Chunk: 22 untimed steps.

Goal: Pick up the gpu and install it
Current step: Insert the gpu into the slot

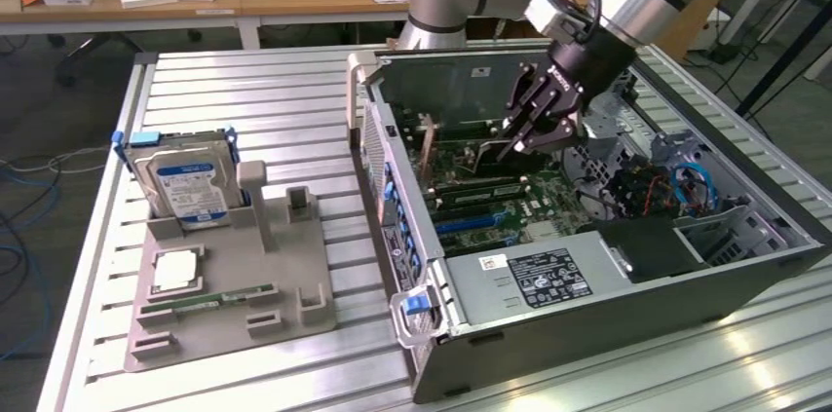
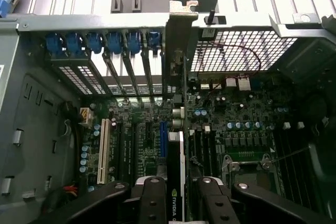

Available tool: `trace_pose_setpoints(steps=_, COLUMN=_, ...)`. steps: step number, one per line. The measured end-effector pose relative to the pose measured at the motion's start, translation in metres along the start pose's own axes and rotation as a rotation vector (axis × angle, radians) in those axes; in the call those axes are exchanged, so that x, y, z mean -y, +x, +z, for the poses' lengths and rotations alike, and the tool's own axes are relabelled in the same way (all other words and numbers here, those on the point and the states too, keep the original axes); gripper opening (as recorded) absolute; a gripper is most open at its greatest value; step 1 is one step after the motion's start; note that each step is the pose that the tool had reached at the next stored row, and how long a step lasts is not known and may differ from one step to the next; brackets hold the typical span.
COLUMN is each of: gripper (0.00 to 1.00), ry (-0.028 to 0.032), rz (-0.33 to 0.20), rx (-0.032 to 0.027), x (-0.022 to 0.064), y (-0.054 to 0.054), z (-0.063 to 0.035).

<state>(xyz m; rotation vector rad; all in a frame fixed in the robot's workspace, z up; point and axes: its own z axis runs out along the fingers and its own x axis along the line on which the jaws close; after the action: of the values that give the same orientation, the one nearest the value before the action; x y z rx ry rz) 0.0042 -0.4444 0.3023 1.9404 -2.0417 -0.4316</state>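
Aluminium slats form the desk [image 1: 260, 110], and on it an open computer case [image 1: 586, 354] lies on its side with the arm reaching down into it. The end effector [image 1: 536, 130] sits low over the motherboard [image 2: 131, 145], its fingers [image 2: 152, 203] partly closed and clamped on either face of the gpu [image 2: 176, 166]. The card stands on edge between them. Its long axis runs straight away from the end effector toward the case's rear wall, where the silver bracket [image 2: 181, 30] meets the row of blue latches [image 2: 105, 43]. The lower edge lies parallel to the blue slot [image 2: 163, 137] and just beside it. It is not yet seated in a slot. By my reckoning, what matters is a straight push down into the board
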Motion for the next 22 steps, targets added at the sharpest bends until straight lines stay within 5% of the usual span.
trace_pose_setpoints(steps=8, gripper=0.26, ry=-0.0001, rz=0.000, rx=0.0004, x=0.0071, y=0.028, z=0.0127)
trace_pose_setpoints(steps=12, gripper=0.26, ry=-0.0001, rz=0.000, rx=0.0005, x=0.0079, y=0.029, z=0.0152)
trace_pose_setpoints(steps=15, gripper=0.26, ry=-0.0002, rz=-0.003, rx=0.0059, x=0.0097, y=0.028, z=0.0192)
trace_pose_setpoints(steps=17, gripper=0.26, ry=-0.0006, rz=-0.006, rx=0.0137, x=0.0107, y=0.027, z=0.0216)
trace_pose_setpoints(steps=21, gripper=0.26, ry=-0.0028, rz=-0.024, rx=0.0534, x=0.0116, y=0.027, z=0.0235)
trace_pose_setpoints(steps=22, gripper=0.26, ry=-0.0029, rz=-0.025, rx=0.0552, x=0.0115, y=0.027, z=0.0235)
